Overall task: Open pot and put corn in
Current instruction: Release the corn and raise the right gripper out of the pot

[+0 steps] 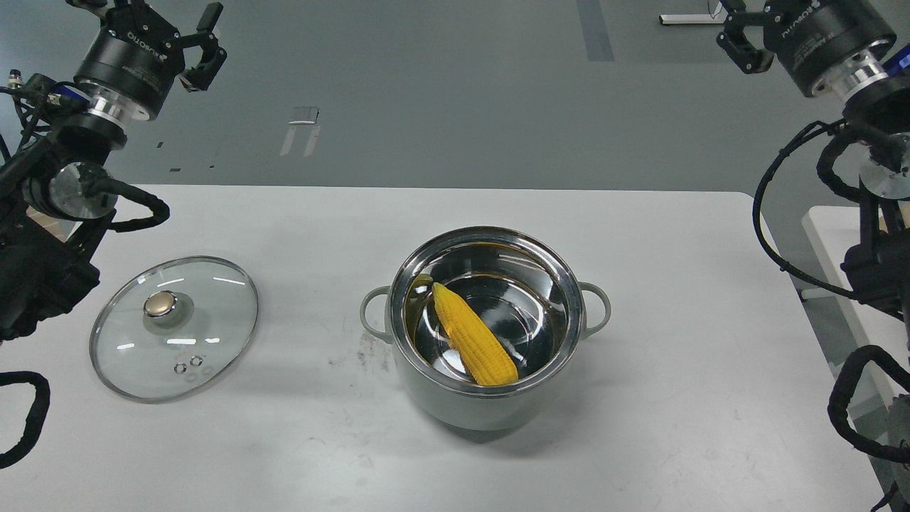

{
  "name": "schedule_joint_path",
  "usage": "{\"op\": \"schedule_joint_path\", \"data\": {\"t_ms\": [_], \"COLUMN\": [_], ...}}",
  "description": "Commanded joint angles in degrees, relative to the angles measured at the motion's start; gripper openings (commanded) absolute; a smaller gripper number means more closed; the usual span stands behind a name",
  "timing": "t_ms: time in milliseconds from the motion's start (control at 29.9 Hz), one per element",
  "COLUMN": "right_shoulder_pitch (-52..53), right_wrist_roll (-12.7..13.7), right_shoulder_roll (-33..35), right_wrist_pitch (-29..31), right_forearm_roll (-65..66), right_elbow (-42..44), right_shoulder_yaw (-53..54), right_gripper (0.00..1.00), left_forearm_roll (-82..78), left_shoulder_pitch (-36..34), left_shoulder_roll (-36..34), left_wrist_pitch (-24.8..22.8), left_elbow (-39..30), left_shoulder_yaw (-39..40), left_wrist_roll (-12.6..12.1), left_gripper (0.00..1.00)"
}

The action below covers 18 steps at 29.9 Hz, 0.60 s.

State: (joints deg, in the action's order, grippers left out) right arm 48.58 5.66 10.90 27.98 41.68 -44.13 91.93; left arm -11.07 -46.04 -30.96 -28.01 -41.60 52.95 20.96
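Lying inside the pot [426, 387], the corn [475, 336] has its long axis running from about 11 o'clock to 5 o'clock in the head view. Its tapered tip points up toward 11 o'clock, close to the inner wall on the pot's left side, and its blunt, wider end sits at the 5 o'clock side, against the near inner wall just below the rim. The cob appears to rest slanted across the left half of the shiny steel interior, with its yellow reflection showing on the wall beside the tip.

That pot stands uncovered on the white table [675, 284], a little right of centre, with one loop handle at 9 o'clock and the other at 3 o'clock. Nothing but the cob shows inside it.

Well apart from the pot, toward 9 o'clock, the glass lid [213, 313] lies flat on the table, its gold-topped knob up and two small vent holes near its near edge.

High at the 10 o'clock corner, the left gripper [181, 39] hangs above the floor beyond the table, fingers spread and grasping nothing. At the 2 o'clock corner, the right gripper [739, 32] is cut by the top edge; I cannot tell how its fingers stand.
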Motion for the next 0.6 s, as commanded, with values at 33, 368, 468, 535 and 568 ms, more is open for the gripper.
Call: {"op": "schedule_joint_path", "data": {"t_ms": [33, 368, 468, 535, 568], "right_shoulder_pitch": [-0.76, -1.64, -1.64, -1.91, -1.91], "right_wrist_roll": [-0.21, -0.56, -1.87, -3.1, -4.15], "right_shoulder_roll": [0.18, -1.75, -2.28, -2.28, -2.28], "right_wrist_pitch": [0.02, 0.02, 0.02, 0.02, 0.02], "right_forearm_roll": [-10.01, -14.87, -15.05, -15.05, -15.22], "right_elbow": [4.67, 4.75, 4.49, 4.4, 4.4], "right_shoulder_yaw": [-0.08, -0.26, -0.17, -0.17, -0.08], "right_gripper": [1.0, 1.0, 1.0, 1.0, 1.0], "left_forearm_roll": [-0.1, -0.62, -0.54, -0.54, -0.54], "left_shoulder_pitch": [-0.01, -0.36, -0.27, -0.27, -0.27], "left_shoulder_roll": [1.07, 1.78, 1.69, 1.69, 1.6], "left_wrist_pitch": [0.01, 0.01, 0.01, 0.01, 0.01], "left_elbow": [0.02, -0.68, -0.77, -0.77, -0.77], "left_shoulder_yaw": [1.01, 1.71, 1.8, 1.8, 1.8], "left_wrist_roll": [0.04, -0.31, -0.31, -0.4, -0.4], "left_gripper": [0.98, 0.98, 0.98, 0.98, 0.98]}}
